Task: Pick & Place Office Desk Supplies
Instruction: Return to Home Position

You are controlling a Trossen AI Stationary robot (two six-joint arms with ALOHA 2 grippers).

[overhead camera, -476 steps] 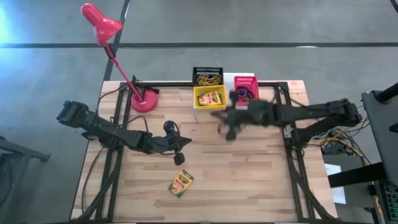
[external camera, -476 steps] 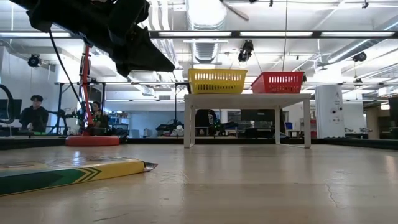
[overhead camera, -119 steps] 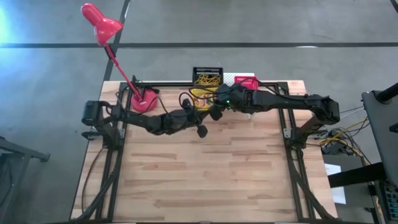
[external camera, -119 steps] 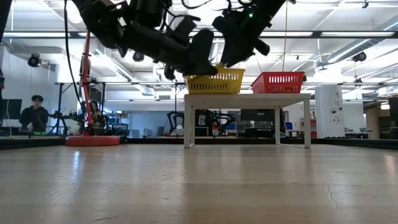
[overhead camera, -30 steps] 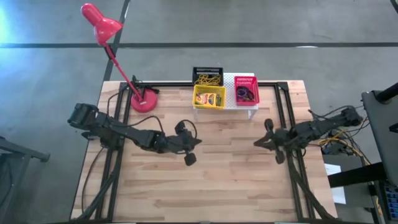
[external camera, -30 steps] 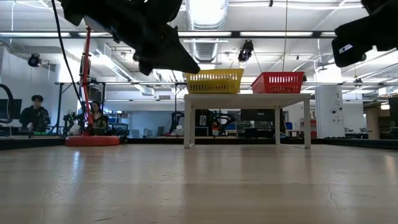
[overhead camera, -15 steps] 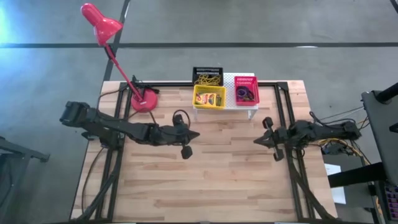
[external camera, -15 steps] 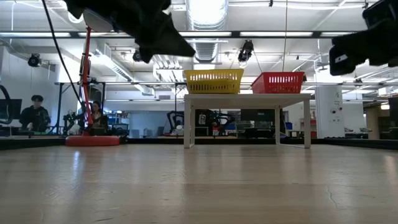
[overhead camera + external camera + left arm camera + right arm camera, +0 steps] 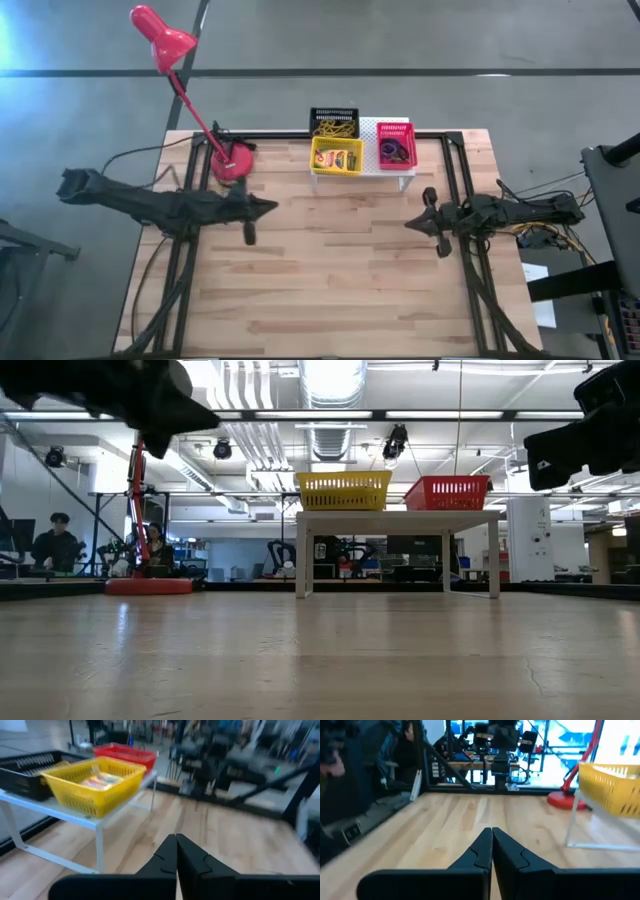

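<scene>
**Operator:** Where are the crayon boxes (image 9: 341, 157), and how will they handle?

**Technician:** They lie in the yellow basket (image 9: 315, 157) on the white riser (image 9: 367, 128) at the far edge of the desk (image 9: 340, 280). The black basket (image 9: 333, 111) stands behind it and the pink-red basket (image 9: 396, 126) beside it. They are probably light card cartons, stiff along the edges and crushable on the broad faces, so grip across the narrow sides. The rubber bands (image 9: 335, 128) in the black basket look soft and limp; pinch one loop.

**Operator:** State of each tool?

**Technician:** On the left tool (image 9: 176, 842) the fingers are pressed together and hold nothing. It is over the left part of the desk, near the red lamp's base (image 9: 232, 160). The right tool (image 9: 492, 835) also has its fingers together and is empty, at the desk's right side. Both are well apart from the riser.

**Operator:** What has changed?

**Technician:** Sixteen seconds ago one crayon box lay on the near boards; it is no longer there. Four seconds ago both tools crowded the yellow basket, which sat tilted; it now sits level. In the last half second the left arm has drawn back towards the desk's left edge. The right arm has barely moved.
</scene>
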